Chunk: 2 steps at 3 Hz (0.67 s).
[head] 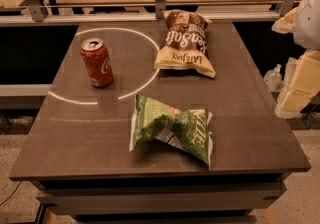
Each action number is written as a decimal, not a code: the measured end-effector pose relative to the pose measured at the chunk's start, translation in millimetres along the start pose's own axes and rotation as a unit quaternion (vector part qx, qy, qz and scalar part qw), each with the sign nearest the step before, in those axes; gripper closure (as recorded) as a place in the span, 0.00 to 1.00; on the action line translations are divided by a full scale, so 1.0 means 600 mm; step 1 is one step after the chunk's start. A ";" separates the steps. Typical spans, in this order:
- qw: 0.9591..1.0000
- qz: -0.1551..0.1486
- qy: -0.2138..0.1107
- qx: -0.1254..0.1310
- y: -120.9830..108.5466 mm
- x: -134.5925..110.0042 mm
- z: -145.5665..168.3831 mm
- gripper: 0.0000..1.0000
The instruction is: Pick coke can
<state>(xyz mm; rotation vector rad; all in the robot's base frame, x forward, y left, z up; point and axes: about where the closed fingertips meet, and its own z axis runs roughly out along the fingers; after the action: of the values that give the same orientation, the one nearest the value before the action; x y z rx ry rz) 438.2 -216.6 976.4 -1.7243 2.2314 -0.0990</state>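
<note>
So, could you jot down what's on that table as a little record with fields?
target: coke can, upright, left part of the table, inside a white circle
back: brown sea-salt chip bag, lying flat, covering the circle's right edge
front: green chip bag, crumpled
gripper: far right, beyond the table edge, well away from the can

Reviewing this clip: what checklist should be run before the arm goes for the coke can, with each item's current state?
1. Small red cylindrical aluminium coke can upright on the grey table: ok.
2. Can stands apart from the brown-and-yellow chip bag and the crumpled green chip bag: ok.
3. Can's silver top uncovered: ok.
4. End effector near the can: not ok; it is at the right edge of view, beyond the table.
5. Clearance over the bags on its way across: cannot tell.
</note>
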 end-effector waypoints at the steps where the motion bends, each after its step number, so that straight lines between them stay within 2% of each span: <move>1: 1.000 0.000 0.000 0.000 0.000 0.000 0.000 0.00; 2: 0.999 0.020 -0.038 0.007 -0.001 -0.025 -0.009 0.00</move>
<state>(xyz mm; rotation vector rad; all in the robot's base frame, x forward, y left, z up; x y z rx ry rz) 440.4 -203.3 984.4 -1.6476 2.2035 -0.0381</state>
